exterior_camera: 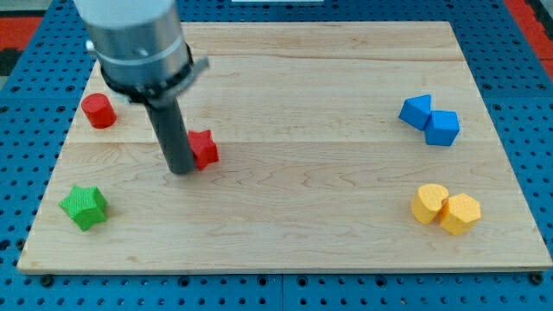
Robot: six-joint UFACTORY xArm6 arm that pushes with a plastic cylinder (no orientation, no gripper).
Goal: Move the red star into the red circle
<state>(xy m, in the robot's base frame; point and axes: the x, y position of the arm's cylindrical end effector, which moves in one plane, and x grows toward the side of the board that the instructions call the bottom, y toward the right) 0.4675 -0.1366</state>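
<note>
The red star (205, 148) lies on the wooden board at the view's left of centre. The red circle (98, 111), a short red cylinder, stands further to the view's left and a little higher up. My tip (181, 169) is the lower end of the dark rod; it rests on the board right against the star's left side, partly covering it. The rod stands between the star and the red circle.
A green star (85, 206) lies at the lower left. Two blue blocks (430, 119) touch each other at the right. Two yellow blocks (444, 208) touch at the lower right. The wooden board (311, 233) sits on a blue pegboard.
</note>
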